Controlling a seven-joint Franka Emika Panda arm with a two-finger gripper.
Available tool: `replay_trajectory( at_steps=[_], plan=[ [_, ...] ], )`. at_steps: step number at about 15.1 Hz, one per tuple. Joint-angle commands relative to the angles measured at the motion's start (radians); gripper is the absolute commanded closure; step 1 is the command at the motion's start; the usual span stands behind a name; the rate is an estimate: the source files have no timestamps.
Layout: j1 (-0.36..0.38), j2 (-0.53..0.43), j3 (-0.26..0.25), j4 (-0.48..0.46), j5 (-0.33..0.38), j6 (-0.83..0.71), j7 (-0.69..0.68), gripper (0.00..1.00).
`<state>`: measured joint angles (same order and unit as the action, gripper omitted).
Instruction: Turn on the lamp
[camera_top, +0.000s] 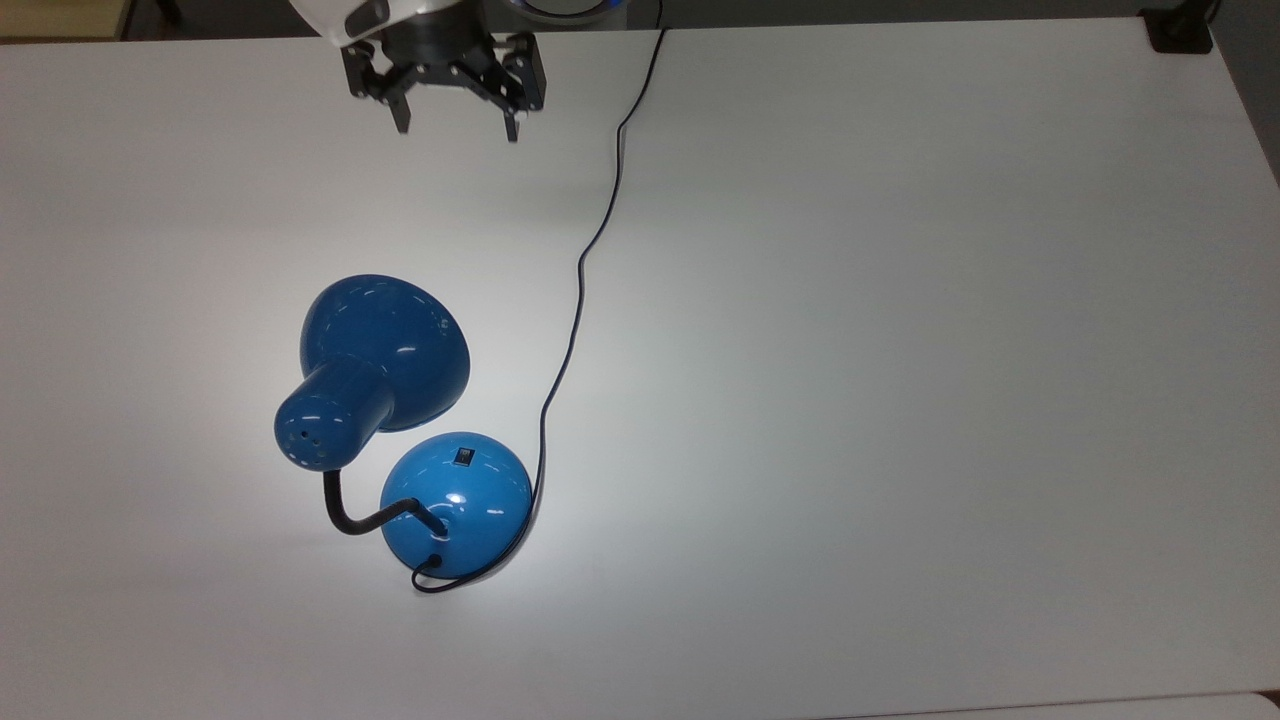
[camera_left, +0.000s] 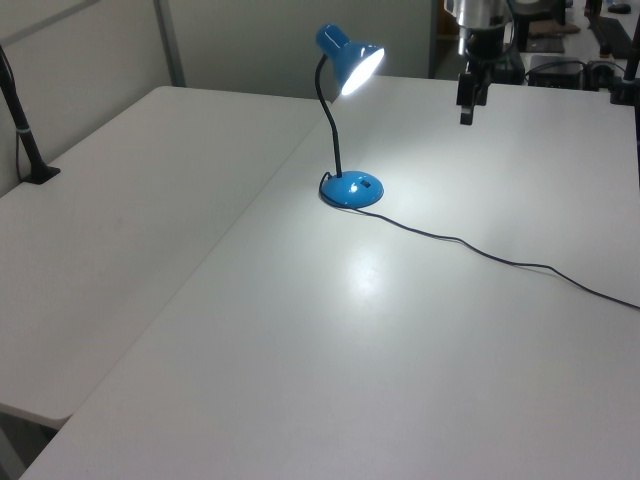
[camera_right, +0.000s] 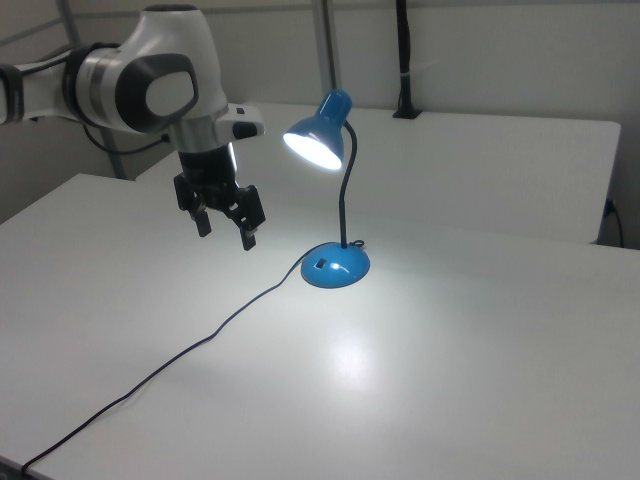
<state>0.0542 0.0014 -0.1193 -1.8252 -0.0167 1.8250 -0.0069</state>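
The lamp is a glossy blue desk lamp, and it is lit. Its dome shade throws a bright patch onto the white table. Its round base carries a small black switch. A thin black cord runs from the base toward the top view's top edge. My gripper hangs open above the table, well away from the lamp, with nothing between its fingers.
A second white table adjoins this one at the left view's left, with a black clamped post on it. A black fixture sits at the table's corner in the top view's upper right.
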Motion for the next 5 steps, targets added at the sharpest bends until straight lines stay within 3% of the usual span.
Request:
replay_trajectory(
  at_steps=[1,5],
  plan=[
    [-0.013,-0.001,-0.002,0.073,-0.008,-0.116,0.028,0.00],
    [-0.028,0.005,-0.002,0.087,-0.009,-0.138,0.035,0.00]
  ],
)
